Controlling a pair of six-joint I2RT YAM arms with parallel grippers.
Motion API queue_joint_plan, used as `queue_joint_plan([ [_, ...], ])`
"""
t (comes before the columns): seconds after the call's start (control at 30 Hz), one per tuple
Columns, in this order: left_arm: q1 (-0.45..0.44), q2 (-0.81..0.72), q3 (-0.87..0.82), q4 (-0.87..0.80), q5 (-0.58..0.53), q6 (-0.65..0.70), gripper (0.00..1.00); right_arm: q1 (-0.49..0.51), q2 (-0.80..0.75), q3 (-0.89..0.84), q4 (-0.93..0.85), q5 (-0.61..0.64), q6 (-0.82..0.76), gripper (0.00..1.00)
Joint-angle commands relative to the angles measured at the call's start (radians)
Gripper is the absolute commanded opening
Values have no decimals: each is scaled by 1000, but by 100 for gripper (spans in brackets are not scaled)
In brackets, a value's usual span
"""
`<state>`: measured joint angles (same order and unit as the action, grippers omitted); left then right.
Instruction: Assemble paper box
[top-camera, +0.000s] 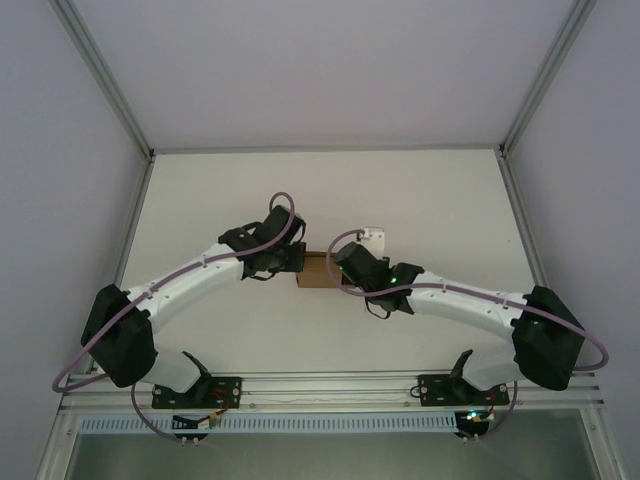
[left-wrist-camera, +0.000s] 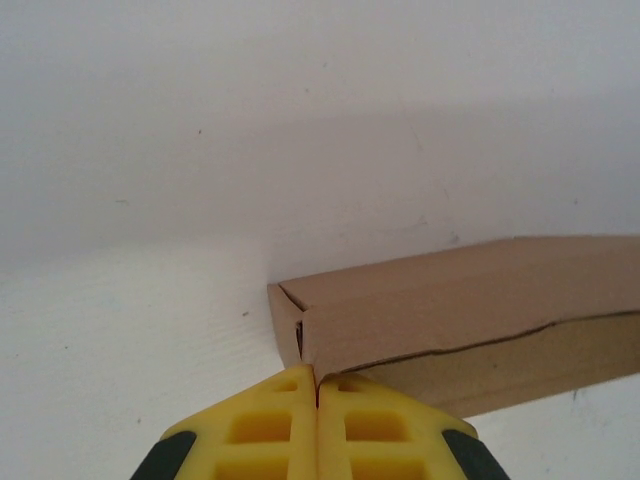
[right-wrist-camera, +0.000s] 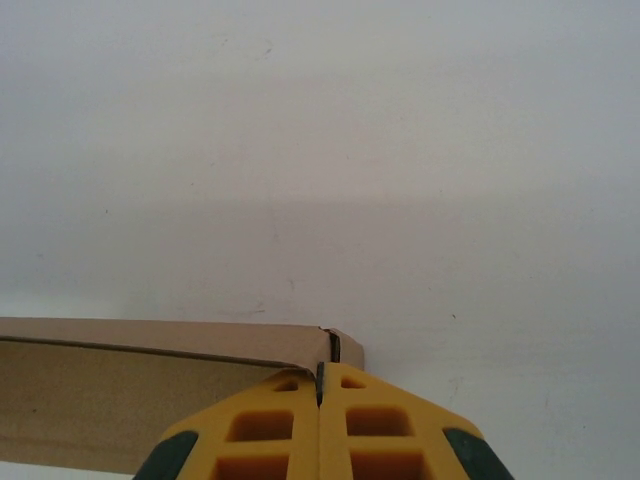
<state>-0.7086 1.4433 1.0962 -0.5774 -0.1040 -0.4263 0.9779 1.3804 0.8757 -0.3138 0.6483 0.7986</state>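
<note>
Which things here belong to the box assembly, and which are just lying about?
Part of the job: paper box; left gripper and right gripper, both shut, tips at the box's end corners.
Just there: table; metal frame.

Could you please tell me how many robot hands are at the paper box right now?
2. The left hand, shut, has its tips at the paper box's left end corner; the right hand, shut, is at its right end.
</note>
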Motion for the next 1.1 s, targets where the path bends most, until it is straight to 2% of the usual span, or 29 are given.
queue_joint_plan([
  [0.0, -13, 32, 17, -41, 0, -83, 0, 12, 36, -3, -117, -14, 51, 0],
  [0.07, -12, 31, 42, -71, -22, -108, 0, 14, 33, -2, -117, -15, 50, 0],
  [0.33, -4, 88, 122, -148, 56, -128, 0, 16, 40, 5, -134, -23, 44, 0],
  [0.43, -5, 106, 124, -160, 31, -118, 0, 18, 42, 2, -133, -22, 44, 0],
  [0.67, -16, 76, -18, -70, -14, -65, 0, 16, 29, -34, -79, -22, 14, 0],
  [0.83, -22, 18, -152, 37, 0, -40, 0, 16, 0, -132, 80, -42, -83, 0],
  [0.93, -27, 22, -182, 63, -34, -28, 0, 21, -17, -190, 170, -87, -108, 0],
  [1.07, -44, 18, -205, 86, -14, -18, 0, 27, -52, -247, 203, -108, -93, 0],
])
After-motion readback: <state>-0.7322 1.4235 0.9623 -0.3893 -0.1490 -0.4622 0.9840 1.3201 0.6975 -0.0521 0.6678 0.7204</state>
